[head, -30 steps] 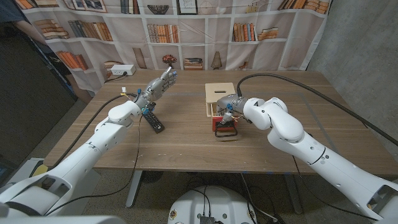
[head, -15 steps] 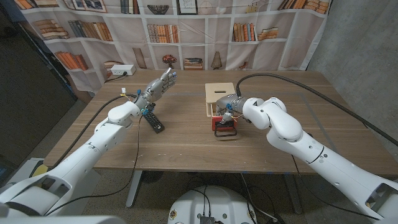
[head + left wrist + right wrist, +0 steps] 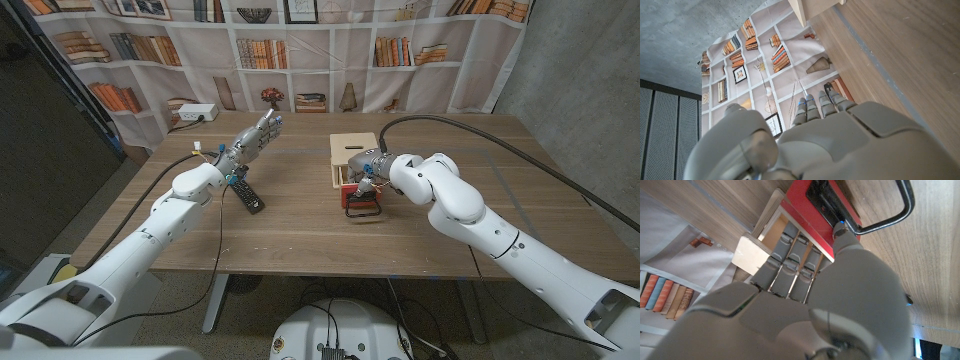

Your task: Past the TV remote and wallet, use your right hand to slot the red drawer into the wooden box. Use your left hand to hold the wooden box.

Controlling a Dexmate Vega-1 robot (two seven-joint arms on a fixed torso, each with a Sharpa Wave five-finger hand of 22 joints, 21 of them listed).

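Observation:
The pale wooden box (image 3: 352,152) stands at the table's far middle, its opening (image 3: 776,230) facing the robot. The red drawer (image 3: 362,201), with a black wire handle (image 3: 900,210), lies just in front of it, its far end at the opening. My right hand (image 3: 369,172) grips the drawer from the side, fingers (image 3: 792,255) along its red wall (image 3: 810,217). My left hand (image 3: 254,137) hangs in the air left of the box, fingers stretched out, holding nothing; a corner of the box (image 3: 812,7) lies beyond its fingers (image 3: 820,102). The black TV remote (image 3: 247,194) lies under my left wrist.
A white power box (image 3: 195,113) sits at the table's (image 3: 300,235) back left corner. A bookshelf backdrop (image 3: 300,50) hangs behind the table. Black cables run along both arms, one arching over the table's right side (image 3: 480,135).
My right hand has pushed the red drawer a little farther toward the box's opening. The left hand has hardly moved.

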